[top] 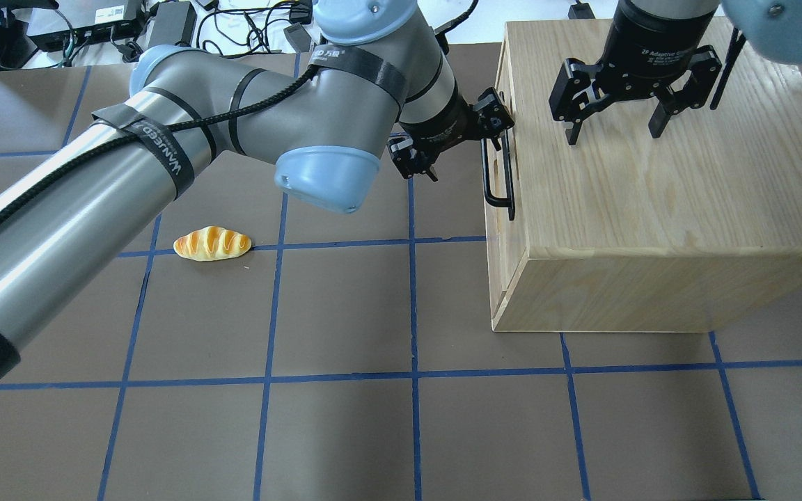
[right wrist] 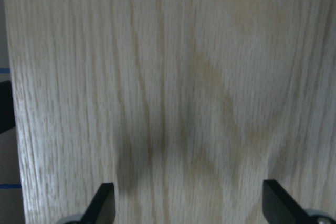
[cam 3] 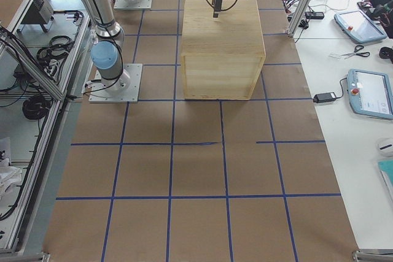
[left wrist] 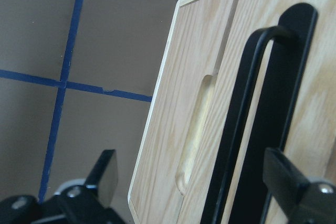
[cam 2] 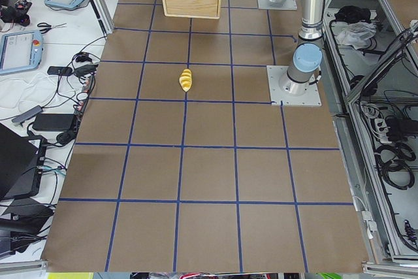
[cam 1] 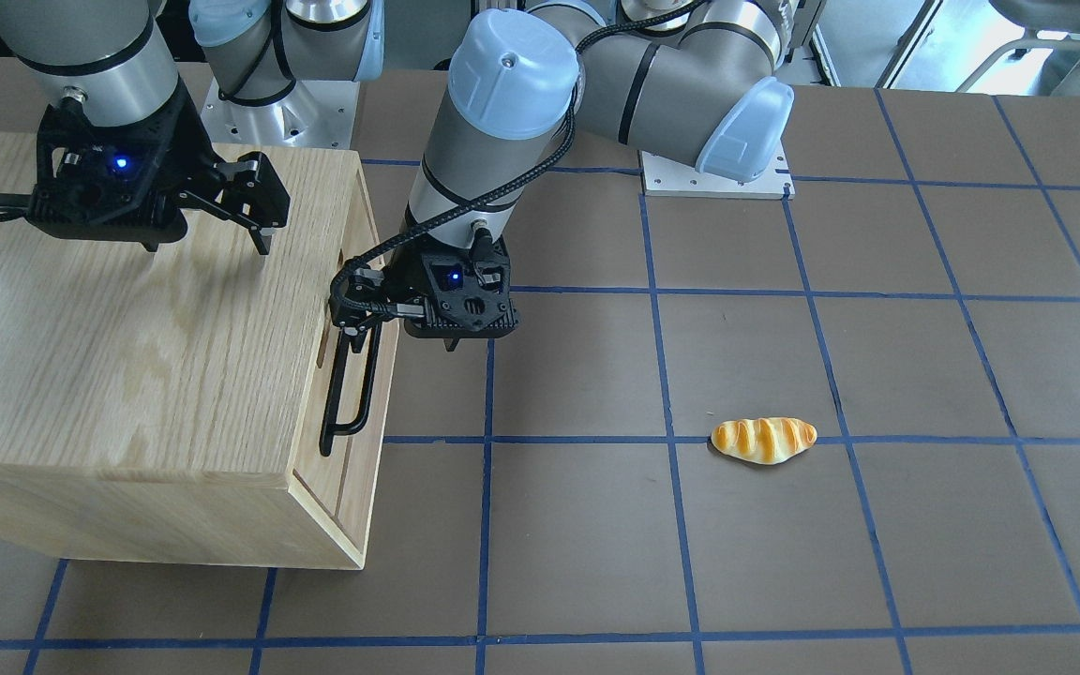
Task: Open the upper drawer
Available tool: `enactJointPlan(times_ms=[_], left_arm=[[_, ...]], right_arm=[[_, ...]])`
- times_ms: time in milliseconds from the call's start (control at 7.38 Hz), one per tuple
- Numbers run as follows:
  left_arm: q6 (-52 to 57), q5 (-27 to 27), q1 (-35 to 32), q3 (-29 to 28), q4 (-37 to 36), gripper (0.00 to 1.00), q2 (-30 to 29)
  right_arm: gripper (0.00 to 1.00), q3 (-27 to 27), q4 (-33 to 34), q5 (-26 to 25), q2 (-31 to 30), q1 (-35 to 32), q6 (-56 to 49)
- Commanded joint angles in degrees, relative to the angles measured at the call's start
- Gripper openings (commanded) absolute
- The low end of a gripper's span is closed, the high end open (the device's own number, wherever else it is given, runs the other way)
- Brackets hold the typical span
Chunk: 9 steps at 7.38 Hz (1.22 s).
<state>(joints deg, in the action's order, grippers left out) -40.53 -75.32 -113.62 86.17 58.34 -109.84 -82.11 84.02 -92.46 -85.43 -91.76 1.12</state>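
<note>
The upper drawer (left wrist: 320, 51) is shut, its front flush in the oak cabinet (top: 651, 209), which faces my left side. Its black bar handle (top: 498, 177) runs along the front and also shows in the front view (cam 1: 357, 394) and the left wrist view (left wrist: 247, 129). My left gripper (top: 467, 149) is open around the handle's middle. In the left wrist view the bar lies between its fingers (left wrist: 105, 177), unclamped. My right gripper (top: 613, 132) is open and empty just above the cabinet top, which fills the right wrist view (right wrist: 189, 77).
A plain front panel with a cut-out grip slot (left wrist: 197, 129) sits next to the upper drawer. A toy bread roll (top: 212, 243) lies on the brown mat on my left side. The arm bases stand behind the cabinet (cam 1: 127, 356).
</note>
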Motion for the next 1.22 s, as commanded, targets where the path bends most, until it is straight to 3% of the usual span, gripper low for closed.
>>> enactJointPlan(times_ms=[0, 812, 1083], left_arm=[[-0.25, -0.01, -0.20, -0.04, -0.07, 1.00, -0.81], [1.59, -1.15, -0.12, -0.04, 0.19, 1.00, -0.73], [4.49, -5.27, 0.06, -0.12, 0.37, 1.00, -0.72]], right_arm=[[1.00, 0.02, 0.00, 0.00, 0.00, 0.00, 0.02], [1.00, 0.02, 0.00, 0.00, 0.00, 0.00, -0.07], [1.00, -0.07, 0.00, 0.00, 0.00, 0.00, 0.02]])
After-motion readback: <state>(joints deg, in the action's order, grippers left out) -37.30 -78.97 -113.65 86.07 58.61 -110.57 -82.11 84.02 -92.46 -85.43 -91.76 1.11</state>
